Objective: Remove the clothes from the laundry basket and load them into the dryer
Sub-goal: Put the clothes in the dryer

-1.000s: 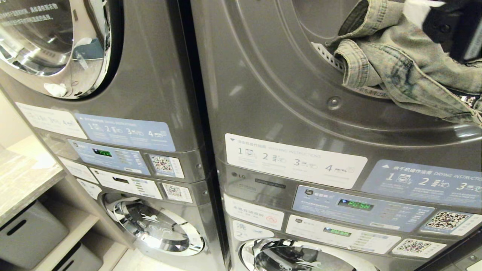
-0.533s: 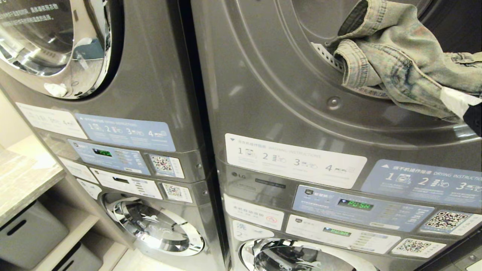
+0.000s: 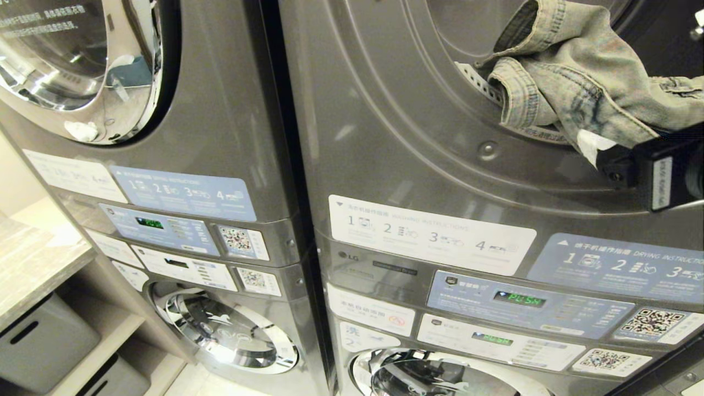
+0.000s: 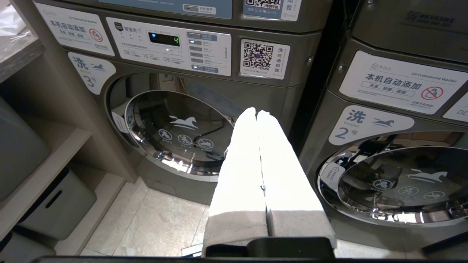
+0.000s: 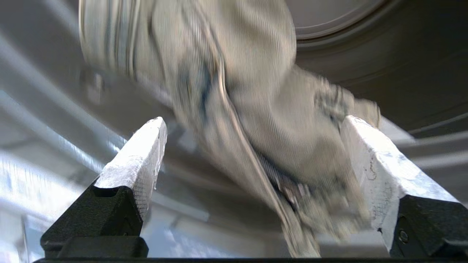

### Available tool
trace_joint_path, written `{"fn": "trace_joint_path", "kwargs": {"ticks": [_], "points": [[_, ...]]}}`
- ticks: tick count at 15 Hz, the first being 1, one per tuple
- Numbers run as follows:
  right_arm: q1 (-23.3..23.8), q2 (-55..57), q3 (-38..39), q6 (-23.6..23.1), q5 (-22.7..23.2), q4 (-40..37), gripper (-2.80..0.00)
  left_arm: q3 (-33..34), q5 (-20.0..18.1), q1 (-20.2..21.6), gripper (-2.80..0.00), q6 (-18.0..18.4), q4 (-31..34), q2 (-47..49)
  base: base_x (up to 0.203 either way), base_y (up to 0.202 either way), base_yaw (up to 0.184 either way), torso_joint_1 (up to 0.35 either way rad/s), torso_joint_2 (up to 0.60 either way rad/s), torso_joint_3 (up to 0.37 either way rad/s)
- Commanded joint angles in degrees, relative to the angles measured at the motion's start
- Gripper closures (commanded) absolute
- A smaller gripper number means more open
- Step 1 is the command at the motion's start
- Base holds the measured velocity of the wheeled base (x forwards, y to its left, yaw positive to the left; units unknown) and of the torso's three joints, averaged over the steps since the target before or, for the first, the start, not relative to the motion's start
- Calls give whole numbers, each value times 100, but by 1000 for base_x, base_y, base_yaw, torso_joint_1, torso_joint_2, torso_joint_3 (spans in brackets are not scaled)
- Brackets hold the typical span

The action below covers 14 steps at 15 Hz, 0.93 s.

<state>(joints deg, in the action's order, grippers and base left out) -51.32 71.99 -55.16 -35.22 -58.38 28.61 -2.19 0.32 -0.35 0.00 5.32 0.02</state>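
A faded denim garment (image 3: 572,82) hangs out over the lower rim of the dryer (image 3: 396,137), whose round opening in the right-hand stack stands uncovered. My right gripper (image 3: 597,151) is just under the garment's hanging end at the right edge of the head view. Its white fingers (image 5: 142,160) are open, and the denim (image 5: 256,73) droops loosely between them, unclamped. My left gripper (image 4: 256,111) is parked low in front of the washers, shut on nothing. The laundry basket is out of view.
A second grey stack with a closed chrome-ringed door (image 3: 82,66) stands to the left. Control panels (image 3: 528,302) and washer doors (image 3: 231,330) sit below the dryers. A counter (image 3: 33,264) over shelves with grey bins (image 3: 38,341) is at far left. The floor (image 4: 153,223) is tiled.
My right gripper has dropped from beside the top of the garment to below its hanging end. The denim stays draped over the dryer's rim. The left arm has not moved.
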Motion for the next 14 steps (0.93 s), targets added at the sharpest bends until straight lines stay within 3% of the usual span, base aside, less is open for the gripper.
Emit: {"fn": "trace_joint_path", "kwargs": {"ticks": [1, 2, 3, 10, 14], "points": [[-1, 540, -266, -30, -152, 222, -280, 0, 3, 0, 0, 0, 4, -2, 0, 0, 0, 0, 0, 0], [-1, 647, -369, -36, -283, 331, -280, 0, 3, 0, 0, 0, 4, -2, 0, 0, 0, 0, 0, 0], [-5, 699, -408, -37, -321, 347, 0, 0, 3, 0, 0, 0, 4, -2, 0, 0, 0, 0, 0, 0], [14, 872, -584, -20, -568, 347, 0, 0, 3, 0, 0, 0, 4, -2, 0, 0, 0, 0, 0, 0], [440, 1154, -1121, 5, -599, 347, 0, 0, 3, 0, 0, 0, 4, -2, 0, 0, 0, 0, 0, 0]]}}
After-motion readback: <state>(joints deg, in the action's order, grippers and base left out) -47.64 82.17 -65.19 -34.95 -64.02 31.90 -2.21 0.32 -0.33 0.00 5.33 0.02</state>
